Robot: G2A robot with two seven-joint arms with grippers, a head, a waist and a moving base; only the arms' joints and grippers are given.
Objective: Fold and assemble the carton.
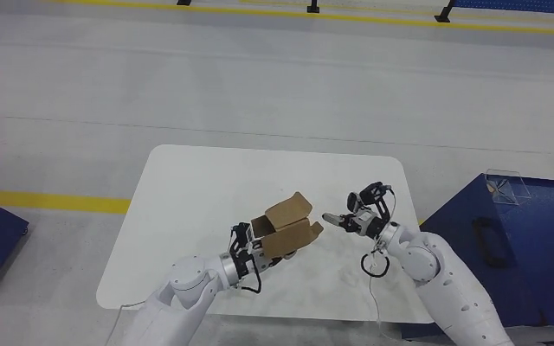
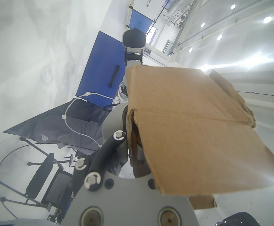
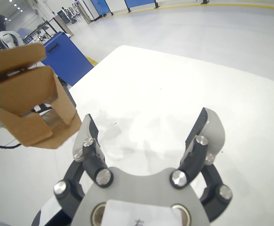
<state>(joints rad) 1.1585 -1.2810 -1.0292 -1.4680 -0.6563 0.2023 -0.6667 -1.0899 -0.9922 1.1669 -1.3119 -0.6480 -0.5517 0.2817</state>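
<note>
Now we are pinching carton wall with left gripper over table; right gripper is hovering just beside carton at its 3 o'clock, jaws spread.

Big indoor hall, a lab or test floor by the look of it. Wide pale floor across the upper half of the top view, with a painted yellow line at the left edge. One white table in the middle, a blue cabinet at lower right. Blue screens on stands in the right wrist view. Ceiling spotlights, a glass wall and a chair in the left wrist view.
</note>
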